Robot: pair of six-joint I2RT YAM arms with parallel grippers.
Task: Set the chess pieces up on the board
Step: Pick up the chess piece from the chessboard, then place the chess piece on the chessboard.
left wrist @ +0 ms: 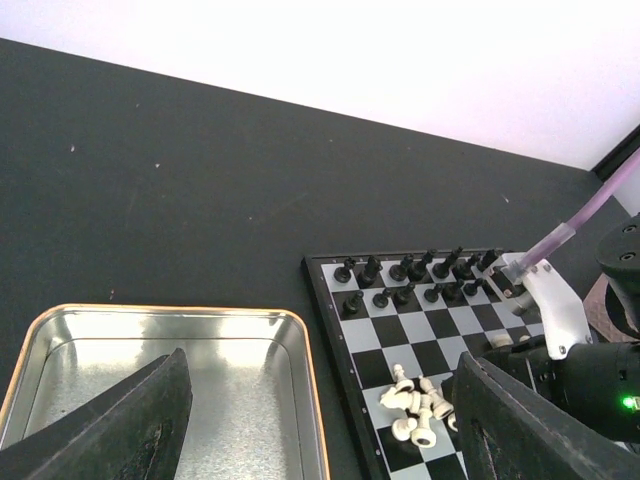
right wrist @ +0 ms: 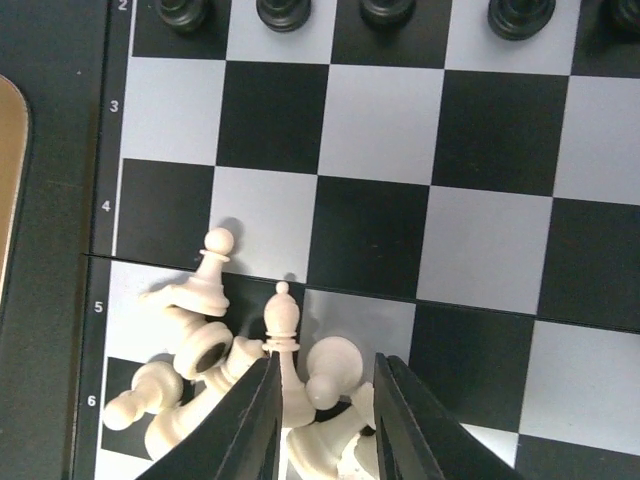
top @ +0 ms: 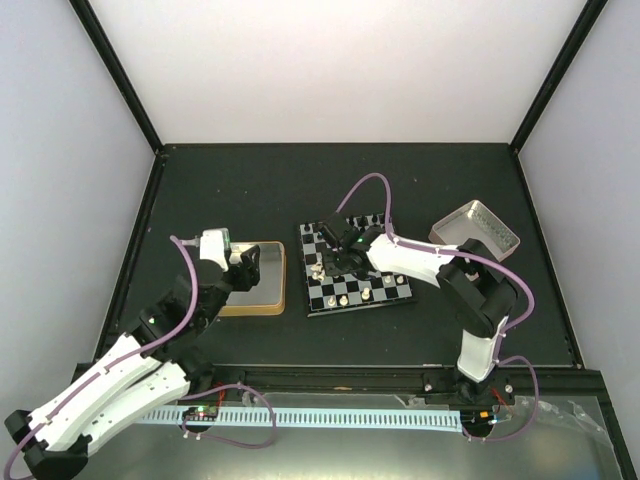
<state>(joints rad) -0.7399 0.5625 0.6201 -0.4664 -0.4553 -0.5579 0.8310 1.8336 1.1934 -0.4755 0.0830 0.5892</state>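
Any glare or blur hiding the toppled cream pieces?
Right wrist: sharp, evenly lit, soft shadows; right gripper hides part of the cream pieces. Left wrist: tin tray sheen mild, left gripper dark and close, pile small but clear. Top external: no glare, pieces on the board too tiny.

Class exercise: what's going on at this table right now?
The right gripper is down over a heap of toppled cream pieces on the board, fingers straddling one; a firm grip cannot be confirmed. The black pieces already stand in two rows. The left gripper hangs open above a tin tray.
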